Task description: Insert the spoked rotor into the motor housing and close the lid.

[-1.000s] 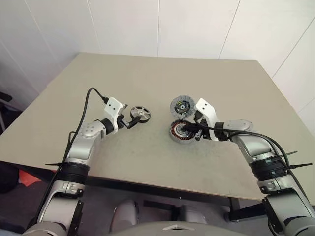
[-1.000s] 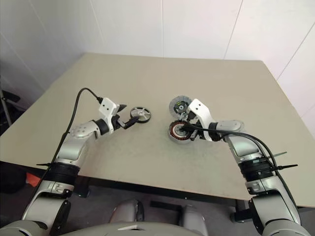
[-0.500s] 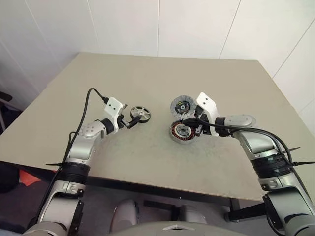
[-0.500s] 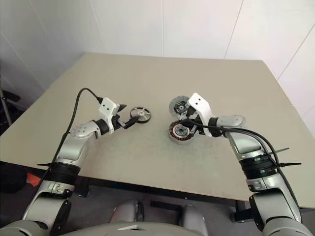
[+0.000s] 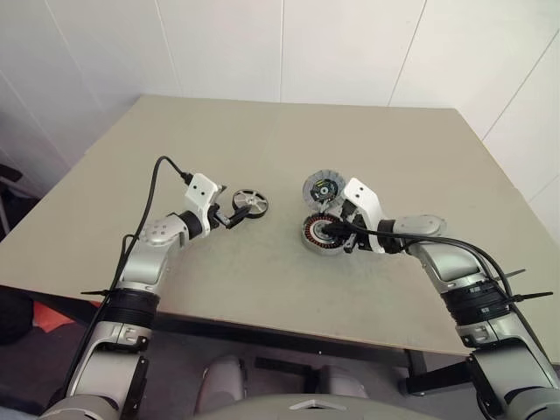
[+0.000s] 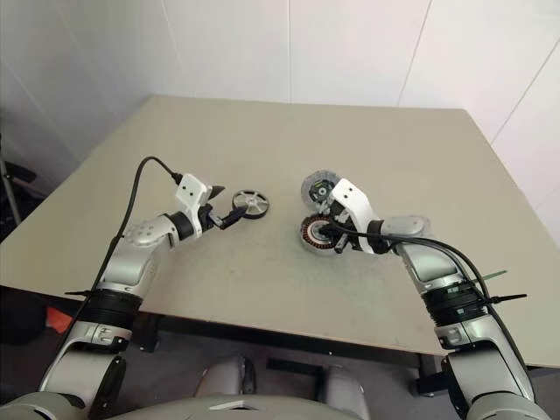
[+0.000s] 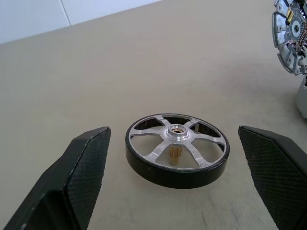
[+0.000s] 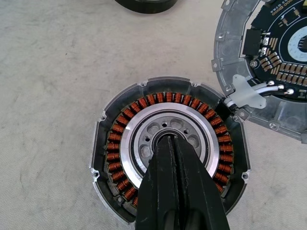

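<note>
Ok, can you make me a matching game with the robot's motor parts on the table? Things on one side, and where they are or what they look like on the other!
Things:
1. spoked rotor
2. motor housing
3. lid
4. right gripper

Descriptions:
A. leaning tilted just behind the housing
B. fingers shut, tips at the middle of the copper ring
C. lying flat on the table between two open black fingers
D. round cup with orange-brown windings inside

Pairs: 1-C, 2-D, 3-A, 4-B
</note>
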You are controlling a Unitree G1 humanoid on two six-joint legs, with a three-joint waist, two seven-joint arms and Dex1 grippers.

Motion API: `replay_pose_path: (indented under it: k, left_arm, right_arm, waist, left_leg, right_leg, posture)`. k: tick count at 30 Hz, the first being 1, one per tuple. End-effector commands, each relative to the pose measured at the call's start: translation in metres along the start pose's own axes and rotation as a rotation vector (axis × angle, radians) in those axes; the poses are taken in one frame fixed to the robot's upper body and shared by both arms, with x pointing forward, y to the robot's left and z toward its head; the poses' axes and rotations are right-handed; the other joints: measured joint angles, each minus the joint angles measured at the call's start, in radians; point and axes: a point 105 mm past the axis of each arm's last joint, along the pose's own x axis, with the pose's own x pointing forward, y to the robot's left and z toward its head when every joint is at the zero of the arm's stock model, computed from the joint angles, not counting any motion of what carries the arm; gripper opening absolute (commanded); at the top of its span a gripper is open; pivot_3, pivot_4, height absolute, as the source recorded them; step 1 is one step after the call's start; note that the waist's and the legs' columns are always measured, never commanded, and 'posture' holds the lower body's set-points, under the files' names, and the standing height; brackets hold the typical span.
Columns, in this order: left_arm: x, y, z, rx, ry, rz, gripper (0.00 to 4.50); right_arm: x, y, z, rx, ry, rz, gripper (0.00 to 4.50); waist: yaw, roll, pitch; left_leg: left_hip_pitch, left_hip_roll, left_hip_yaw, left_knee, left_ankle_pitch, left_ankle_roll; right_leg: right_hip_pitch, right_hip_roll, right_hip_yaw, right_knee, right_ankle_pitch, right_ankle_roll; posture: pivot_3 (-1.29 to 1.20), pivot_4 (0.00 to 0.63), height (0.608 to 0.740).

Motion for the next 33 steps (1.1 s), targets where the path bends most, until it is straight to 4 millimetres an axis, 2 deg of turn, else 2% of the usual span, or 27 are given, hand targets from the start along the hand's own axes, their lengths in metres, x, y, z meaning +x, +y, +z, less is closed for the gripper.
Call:
replay_pose_path:
  k: [1, 6, 14, 20, 27, 30, 33]
  left_arm:
    - [-0.001, 0.004, 0.012, 0.024, -0.043, 0.013, 4.5]
    - [-0.001, 0.004, 0.012, 0.023, -0.044, 0.012, 4.5]
    - [0.0, 0.003, 0.013, 0.026, -0.043, 0.008, 4.5]
    - [-0.002, 0.006, 0.013, 0.027, -0.042, 0.015, 4.5]
    - [-0.001, 0.005, 0.013, 0.027, -0.042, 0.013, 4.5]
    - [0.0, 0.005, 0.012, 0.027, -0.042, 0.012, 4.5]
    - [-0.001, 0.006, 0.012, 0.027, -0.041, 0.012, 4.5]
  right_arm:
    - [-0.009, -0.002, 0.028, -0.067, -0.074, -0.009, 0.03]
    - [-0.006, 0.0, 0.025, -0.06, -0.067, -0.004, 0.03]
    - [0.015, 0.003, -0.003, 0.004, 0.005, 0.004, 0.03]
    - [0.006, -0.005, 0.011, -0.012, -0.038, -0.025, 0.03]
    - [-0.009, -0.009, 0.038, -0.074, -0.107, -0.033, 0.03]
    - [-0.01, -0.006, 0.041, -0.079, -0.113, -0.025, 0.03]
    - [-0.005, -0.001, 0.031, -0.061, -0.089, -0.006, 0.03]
  waist:
    - [0.0, 0.0, 0.0]
    - [0.0, 0.0, 0.0]
    - [-0.001, 0.0, 0.0]
    - [-0.002, 0.0, 0.0]
    - [-0.001, 0.0, 0.0]
    - [-0.001, 0.0, 0.0]
    - [-0.001, 0.0, 0.0]
  left_leg:
    - [0.0, 0.0, 0.0, 0.0, 0.0, 0.0]
    - [0.0, 0.0, 0.0, -0.001, 0.0, 0.001]
    - [0.0, 0.0, 0.0, -0.001, -0.001, 0.001]
    - [0.002, 0.0, 0.0, 0.0, 0.0, 0.0]
    - [0.002, 0.0, 0.0, 0.0, 0.0, 0.0]
    - [0.002, 0.0, 0.0, -0.001, 0.0, 0.0]
    - [0.001, 0.0, 0.0, -0.002, 0.0, 0.0]
  right_leg:
    - [0.0, 0.0, 0.0, 0.0, 0.0, 0.0]
    - [0.0, 0.0, 0.0, 0.0, 0.0, 0.0]
    - [-0.001, 0.0, 0.0, 0.001, 0.0, 0.0]
    - [0.002, 0.0, 0.0, 0.0, 0.0, 0.0]
    - [0.002, 0.0, 0.0, -0.001, 0.0, 0.0]
    - [0.002, 0.0, 0.0, 0.0, 0.0, 0.0]
    - [0.001, 0.0, 0.0, 0.0, 0.0, 0.0]
  posture:
    - [0.0, 0.0, 0.74]
    - [0.0, 0.0, 0.74]
    - [0.0, 0.0, 0.74]
    - [0.0, 0.0, 0.74]
    - [0.0, 0.0, 0.74]
    - [0.0, 0.0, 0.74]
    - [0.0, 0.0, 0.74]
